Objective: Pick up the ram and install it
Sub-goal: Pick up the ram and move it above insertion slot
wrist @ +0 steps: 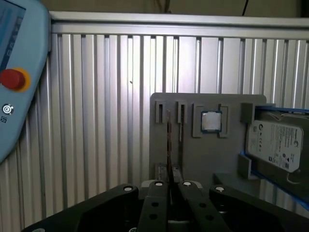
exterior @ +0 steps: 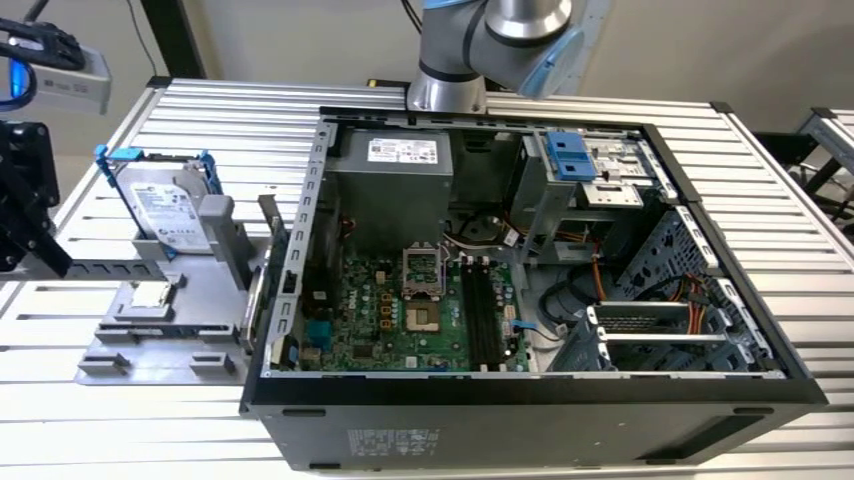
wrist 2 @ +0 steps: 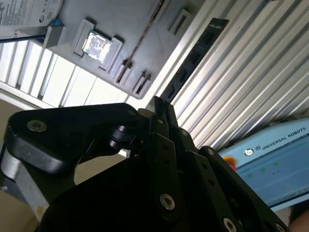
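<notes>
My gripper is shut on the ram, a dark narrow stick that juts out from the fingertips over the ribbed aluminium table. In the first wrist view the ram shows edge-on as a thin line rising from my gripper, in front of the grey parts tray. In the exterior view the black wrist hardware sits at the left edge, beside the tray. The black memory slots lie on the motherboard inside the open computer case, well off to the exterior view's right.
The tray carries a silver hard drive with blue rails and a small square processor chip. Another thin stick stands on edge in the tray. A light blue teach pendant lies on the table. The case walls rise between tray and motherboard.
</notes>
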Robot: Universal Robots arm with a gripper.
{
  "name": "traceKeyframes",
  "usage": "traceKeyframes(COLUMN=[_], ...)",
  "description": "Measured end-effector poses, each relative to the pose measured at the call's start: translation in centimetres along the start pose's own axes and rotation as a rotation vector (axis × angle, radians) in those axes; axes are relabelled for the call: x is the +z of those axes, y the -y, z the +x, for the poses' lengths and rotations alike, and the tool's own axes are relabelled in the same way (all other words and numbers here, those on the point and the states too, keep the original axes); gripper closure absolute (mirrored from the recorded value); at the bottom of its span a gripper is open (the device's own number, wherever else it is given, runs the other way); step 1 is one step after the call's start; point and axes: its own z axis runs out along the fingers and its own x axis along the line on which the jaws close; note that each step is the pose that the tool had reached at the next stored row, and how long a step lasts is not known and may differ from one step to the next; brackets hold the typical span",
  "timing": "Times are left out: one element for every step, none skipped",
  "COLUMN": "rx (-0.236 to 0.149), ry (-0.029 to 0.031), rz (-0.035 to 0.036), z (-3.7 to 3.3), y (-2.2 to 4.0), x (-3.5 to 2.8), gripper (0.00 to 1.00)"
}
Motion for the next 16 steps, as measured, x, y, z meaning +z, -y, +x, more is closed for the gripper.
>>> traceKeyframes(rx=[0.000, 0.000, 0.000, 0.000, 0.000, 0.000, 0.000, 0.000, 0.000, 0.000, 0.000, 0.000, 0.000, 0.000, 0.000, 0.000], ry=[-0.0004, -0.0007, -0.0012, -0.0015, -0.0021, -0.0026, -0.0031, -0.0035, -0.0041, -0.0046, -0.0051, -0.0056, -0.0061, -0.0066, -0.0067, -0.0070], rz=[0.0000, 0.0000, 0.0000, 0.0000, 0.0000, 0.0000, 0.0000, 0.0000, 0.0000, 0.0000, 0.0000, 0.0000, 0.0000, -0.0001, 0.0000, 0.0001], z=[-0.01, -0.01, -0.02, -0.03, -0.04, -0.05, -0.06, -0.06, -0.07, -0.08, -0.08, -0.09, -0.10, -0.10, -0.11, -0.11], y=[0.00, 0.00, 0.00, 0.00, 0.00, 0.00, 0.00, 0.00, 0.00, 0.00, 0.00, 0.00, 0.00, 0.00, 0.00, 0.00], x=[-0.18, -0.38, -0.61, -0.84, -1.08, -1.32, -1.56, -1.77, -2.00, -2.18, -2.35, -2.52, -2.69, -2.89, -3.03, -3.13], gripper=[1.00, 1.00, 1.00, 1.00, 1.00, 1.00, 1.00, 1.00, 1.00, 1.00, 1.00, 1.00, 1.00, 1.00, 1.00, 1.00])
